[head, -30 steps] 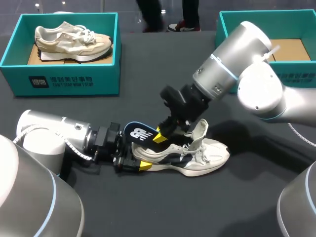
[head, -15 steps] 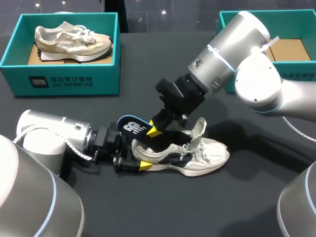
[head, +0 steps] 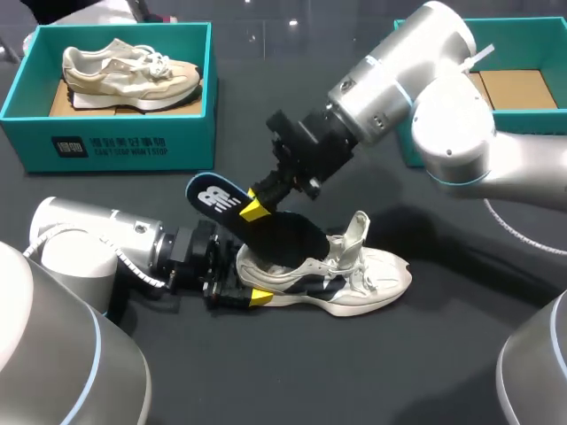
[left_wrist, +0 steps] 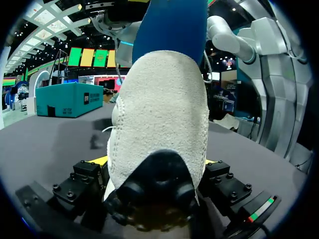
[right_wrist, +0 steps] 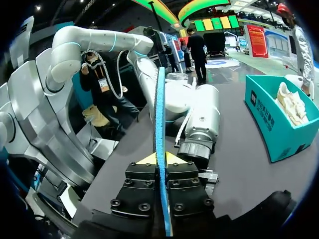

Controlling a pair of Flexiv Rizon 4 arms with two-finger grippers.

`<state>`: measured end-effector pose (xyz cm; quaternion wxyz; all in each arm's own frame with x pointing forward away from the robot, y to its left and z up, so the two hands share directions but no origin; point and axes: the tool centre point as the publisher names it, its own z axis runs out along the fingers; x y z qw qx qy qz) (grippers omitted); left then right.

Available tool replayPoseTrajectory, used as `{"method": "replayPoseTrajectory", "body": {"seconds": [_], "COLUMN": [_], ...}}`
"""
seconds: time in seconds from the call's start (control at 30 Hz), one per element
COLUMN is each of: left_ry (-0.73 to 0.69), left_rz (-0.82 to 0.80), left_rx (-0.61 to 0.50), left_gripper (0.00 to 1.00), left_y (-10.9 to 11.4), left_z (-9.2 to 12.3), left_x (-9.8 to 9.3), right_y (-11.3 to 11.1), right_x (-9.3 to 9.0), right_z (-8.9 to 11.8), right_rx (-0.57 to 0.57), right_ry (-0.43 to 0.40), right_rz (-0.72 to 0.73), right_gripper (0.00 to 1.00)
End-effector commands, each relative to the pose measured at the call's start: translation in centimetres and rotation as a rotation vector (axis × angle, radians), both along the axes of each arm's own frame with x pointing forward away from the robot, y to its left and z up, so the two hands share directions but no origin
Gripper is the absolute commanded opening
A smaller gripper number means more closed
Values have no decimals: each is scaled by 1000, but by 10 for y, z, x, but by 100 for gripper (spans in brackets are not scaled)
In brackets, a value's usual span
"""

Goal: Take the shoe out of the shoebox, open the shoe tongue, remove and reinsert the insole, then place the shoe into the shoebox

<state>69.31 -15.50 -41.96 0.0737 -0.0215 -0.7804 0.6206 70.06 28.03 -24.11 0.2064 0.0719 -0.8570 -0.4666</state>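
While the left gripper [head: 244,282] is clamped on the heel of the shoe [head: 354,279], I have the right gripper [head: 254,209] pinching the insole [head: 266,226] just above that heel. The shoe stands on its sole on the dark table [head: 399,372], with its toe pointing toward my right arm's side and its white tongue [head: 357,228] lifted upright over the laces.

The insole slants. Its logo end is raised up and out past the shoe's heel, and its dark front end dips to the shoe's opening. I cannot tell whether the tip is inside.

From the left wrist, the pale suede heel [left_wrist: 159,119] sits between the fingers with a yellow tip against each side. The insole's blue underside [left_wrist: 172,25] rises above the heel.

From the right wrist, I see the insole edge-on [right_wrist: 160,114], a thin blue line gripped between the two closed fingers [right_wrist: 149,159]. My left arm [right_wrist: 197,119] lies ahead of it.

Well beyond the shoe on my left arm's side, the far-left shoebox [head: 115,133] holds a beige shoe [head: 128,71]. Well beyond the shoe's toe on the other side sits the far-right shoebox [head: 532,133], with brown cardboard showing on its floor.
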Motion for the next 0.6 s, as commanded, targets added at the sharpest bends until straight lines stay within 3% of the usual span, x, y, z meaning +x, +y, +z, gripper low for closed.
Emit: {"method": "replayPoseTrajectory", "body": {"seconds": [0.03, 0.43, 0.6], "left_ry": [0, 0, 0], "left_rz": [0, 0, 0], "left_rx": [2, 2, 2], "left_gripper": [0, 0, 0], "left_y": [0, 0, 0], "left_z": [-1, -1, -1], "left_x": [0, 0, 0], "right_y": [-5, -5, -2], "right_x": [4, 4, 4], "right_z": [0, 0, 35], "right_rx": [83, 83, 107], "right_ry": [57, 57, 19], "right_rz": [9, 9, -33], "right_gripper": [0, 0, 0]}}
